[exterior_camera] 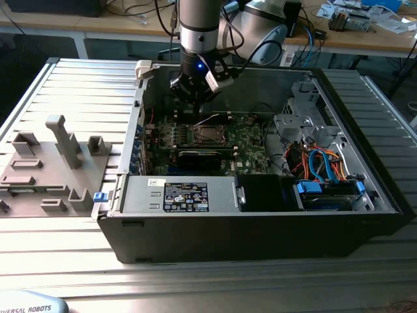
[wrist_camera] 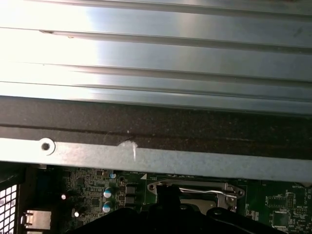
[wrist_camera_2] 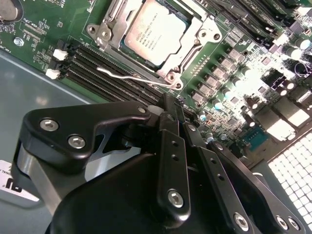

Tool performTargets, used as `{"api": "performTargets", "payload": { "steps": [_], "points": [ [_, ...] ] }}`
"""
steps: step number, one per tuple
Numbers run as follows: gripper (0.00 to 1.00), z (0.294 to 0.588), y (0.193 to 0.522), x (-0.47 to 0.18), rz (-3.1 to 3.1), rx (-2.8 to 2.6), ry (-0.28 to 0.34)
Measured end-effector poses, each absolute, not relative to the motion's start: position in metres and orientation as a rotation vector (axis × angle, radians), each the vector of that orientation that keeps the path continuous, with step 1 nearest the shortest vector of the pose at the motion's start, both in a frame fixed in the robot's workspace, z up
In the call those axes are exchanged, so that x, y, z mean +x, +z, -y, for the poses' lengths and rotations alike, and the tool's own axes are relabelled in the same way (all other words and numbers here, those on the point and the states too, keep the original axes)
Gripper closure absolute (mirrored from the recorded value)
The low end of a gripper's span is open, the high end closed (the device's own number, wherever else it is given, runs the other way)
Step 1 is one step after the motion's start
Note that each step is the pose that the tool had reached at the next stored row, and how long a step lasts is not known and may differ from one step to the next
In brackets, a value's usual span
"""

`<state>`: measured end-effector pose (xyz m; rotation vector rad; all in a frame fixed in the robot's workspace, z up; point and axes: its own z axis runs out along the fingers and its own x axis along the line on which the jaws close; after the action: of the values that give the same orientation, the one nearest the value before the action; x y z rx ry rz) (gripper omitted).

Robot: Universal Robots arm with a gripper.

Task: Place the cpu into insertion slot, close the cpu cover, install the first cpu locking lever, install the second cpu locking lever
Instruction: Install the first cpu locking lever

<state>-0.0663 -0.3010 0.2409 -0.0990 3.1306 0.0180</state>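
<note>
Cpu under cpu cover, gripper above

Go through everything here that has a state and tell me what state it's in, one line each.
cpu: seated in the insertion slot, metal top showing.
cpu cover: closed down around the cpu.
locking lever: thin wire lever sticking up at an angle beside the socket; not hooked.
gripper: above the motherboard, holding nothing; jaws shut.
computer case: side panel off, interior exposed.
</note>
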Motion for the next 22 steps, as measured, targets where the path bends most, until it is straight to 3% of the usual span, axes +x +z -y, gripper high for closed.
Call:
{"api": "performTargets", "payload": {
  "steps": [22],
  "points": [
    [0.89,0.3010,0.2358,-0.0661,-3.131,-0.099,0.018]
  ]
}}
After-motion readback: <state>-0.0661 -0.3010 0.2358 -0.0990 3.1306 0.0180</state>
